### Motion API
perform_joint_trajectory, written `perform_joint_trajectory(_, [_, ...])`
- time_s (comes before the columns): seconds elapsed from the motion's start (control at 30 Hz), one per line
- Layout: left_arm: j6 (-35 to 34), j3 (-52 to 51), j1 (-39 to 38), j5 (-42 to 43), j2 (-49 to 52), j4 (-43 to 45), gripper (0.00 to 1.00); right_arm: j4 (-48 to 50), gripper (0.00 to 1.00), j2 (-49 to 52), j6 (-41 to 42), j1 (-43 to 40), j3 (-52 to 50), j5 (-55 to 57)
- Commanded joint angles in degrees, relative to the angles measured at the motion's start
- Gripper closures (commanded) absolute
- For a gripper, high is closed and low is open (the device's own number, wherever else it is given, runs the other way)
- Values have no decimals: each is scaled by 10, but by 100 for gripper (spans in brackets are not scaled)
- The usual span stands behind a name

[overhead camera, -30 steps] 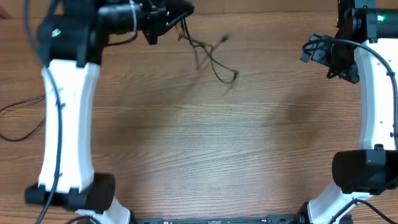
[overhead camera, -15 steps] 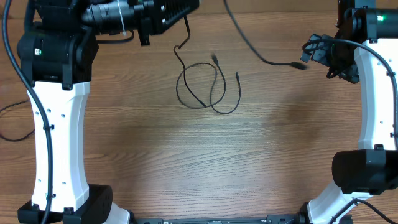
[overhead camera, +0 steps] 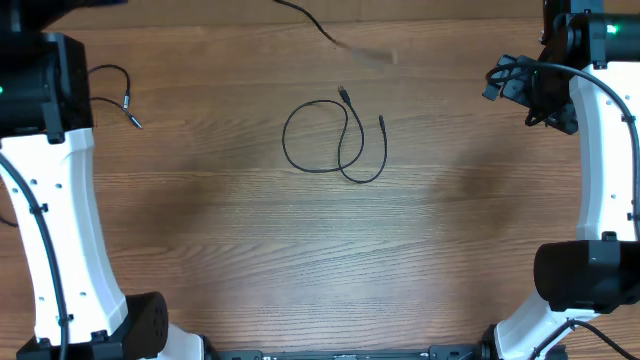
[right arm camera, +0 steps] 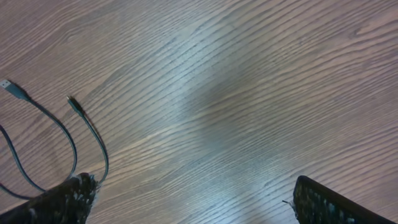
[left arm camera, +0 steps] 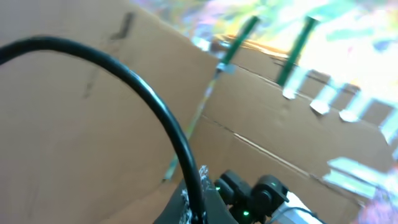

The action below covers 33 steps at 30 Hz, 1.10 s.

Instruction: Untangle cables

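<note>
From where I stand the separating looks well along. One looped cable (overhead camera: pixel 285 140) lies alone in the middle of the desk (overhead camera: pixel 300 260), crossing itself once, both plug ends free and nothing else touching it. Well apart, by the left arm (overhead camera: pixel 60 220), a thin cable (overhead camera: pixel 127 98) shows two small plug ends; whether it lies on the wood or dangles I cannot tell. From the far edge hangs the blurred tail of the cord in the left claw, too smeared to follow.

The left claw (left arm camera: pixel 189 214) is outside the overhead view. It is clenched, and in its own camera a black cable (left arm camera: pixel 158 106) arches past the lens against a cardboard wall (left arm camera: pixel 81 124) and runs down into the fingertips, so I take it to be grasping that cord. The right claw (right arm camera: pixel 196 202) hovers over bare wood near the loop's plugs, spread wide and holding nothing.

The step in hand looks like drawing one cord clear to the left. Next it needs laying down well away from the loop and letting go; the loop wants only its crossing opened out
</note>
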Motion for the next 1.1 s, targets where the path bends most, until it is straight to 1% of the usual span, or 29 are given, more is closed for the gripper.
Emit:
perform_joint_trajectory(0.0, [45, 3, 28, -46, 7, -90, 96, 3, 0, -1, 4, 0, 2, 6])
perform_joint_trajectory(0.03, [70, 3, 36, -72, 10, -138, 96, 3, 0, -1, 4, 0, 2, 6])
perform_joint_trajectory(0.07, [98, 3, 46, -121, 14, -204, 96, 3, 0, -1, 4, 0, 2, 6])
perform_joint_trajectory(0.17, [153, 3, 63, -251, 21, -312, 96, 3, 0, -1, 4, 0, 2, 6])
perform_joint_trajectory(0.27, [184, 3, 72, -405, 30, -386, 96, 3, 0, -1, 4, 0, 2, 6])
perform_joint_trajectory(0.33, [193, 3, 76, -519, 40, -428, 96, 3, 0, -1, 4, 0, 2, 6])
perform_joint_trajectory(0.4, [212, 3, 76, -584, 49, -452, 96, 3, 0, -1, 4, 0, 2, 6])
perform_joint_trajectory(0.5, [252, 3, 76, -662, 69, -482, 96, 3, 0, -1, 4, 0, 2, 6])
perform_joint_trajectory(0.6, [269, 3, 77, -714, 93, -504, 96, 3, 0, -1, 4, 0, 2, 6])
perform_joint_trajectory(0.73, [269, 3, 84, -744, 118, -528, 96, 3, 0, -1, 4, 0, 2, 6])
perform_joint_trajectory(0.77, [269, 3, 87, -744, 123, -532, 94, 3, 0, -1, 4, 0, 2, 6])
perform_joint_trajectory(0.8, [269, 3, 88, -744, 125, -535, 84, 3, 0, -1, 4, 0, 2, 6])
perform_joint_trajectory(0.83, [268, 3, 90, -744, 126, -538, 68, 3, 0, -1, 4, 0, 2, 6])
perform_joint_trajectory(0.87, [268, 3, 91, -744, 127, -540, 47, 3, 0, -1, 4, 0, 2, 6])
perform_joint_trajectory(0.9, [267, 3, 93, -744, 127, -542, 35, 3, 0, -1, 4, 0, 2, 6])
perform_joint_trajectory(0.93, [266, 3, 94, -744, 127, -544, 26, 3, 0, -1, 4, 0, 2, 6])
perform_joint_trajectory(1.0, [266, 3, 95, -742, 127, -549, 16, 3, 0, -1, 4, 0, 2, 6])
perform_joint_trajectory(1.07, [266, 3, 95, -728, 127, -556, 9, 3, 0, -1, 4, 0, 2, 6])
